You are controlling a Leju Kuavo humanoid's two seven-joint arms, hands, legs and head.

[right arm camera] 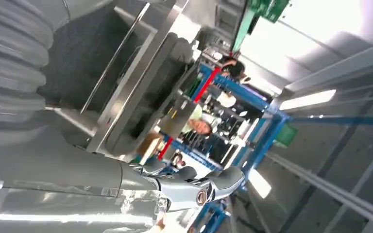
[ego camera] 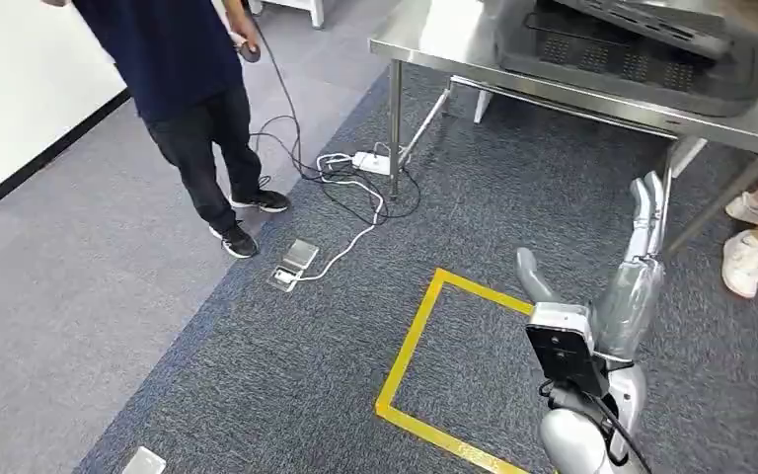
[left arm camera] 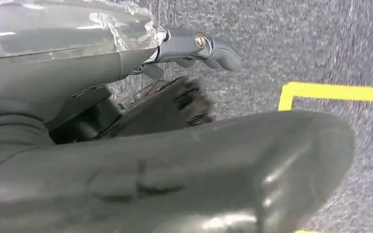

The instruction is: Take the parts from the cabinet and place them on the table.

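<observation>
My right hand (ego camera: 642,232) reaches out low over the carpet, its fingers stretched straight toward the steel table (ego camera: 434,35) and nothing in it. In the right wrist view the right hand (right arm camera: 126,179) points up past the table's edge and holds nothing. A dark grey perforated tray (ego camera: 632,64) lies on the table top. My left hand (left arm camera: 126,145) hangs above the carpet near a yellow tape line (left arm camera: 335,91); its thick thumb stands apart from the fingers and nothing lies between them.
A person in dark clothes (ego camera: 192,69) stands at the far left holding a cable. White cables and a power strip (ego camera: 370,163) lie by the table leg. Another person's white shoes (ego camera: 745,262) stand at the right. A yellow tape square (ego camera: 410,346) marks the carpet.
</observation>
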